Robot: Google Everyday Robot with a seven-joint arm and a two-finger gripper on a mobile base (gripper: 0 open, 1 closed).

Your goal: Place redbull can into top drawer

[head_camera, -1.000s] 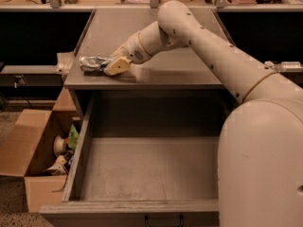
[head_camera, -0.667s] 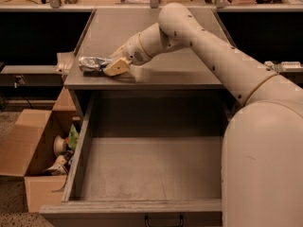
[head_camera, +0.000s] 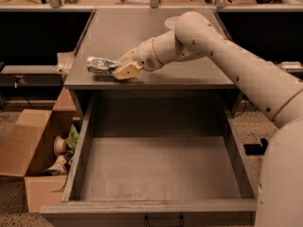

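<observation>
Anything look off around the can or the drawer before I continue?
The redbull can looks crumpled and lies on its side near the front-left edge of the countertop, with the gripper at the end nearer the arm. The top drawer is pulled out and sits square. No spill shows.

- The redbull can (head_camera: 98,64): thin shiny metal, crinkled and reflective, silver with blue patches.
- The gripper (head_camera: 118,66), at the can's right end on the counter's front left: smooth tan plastic, matt.
- The arm (head_camera: 227,51): smooth cream shell with a faint sheen.
- The top drawer (head_camera: 161,169): matt grey, its bottom slightly dusty-looking.
- The countertop (head_camera: 142,32): smooth matt grey.
- The cardboard box (head_camera: 23,145): dull brown, papery.
</observation>
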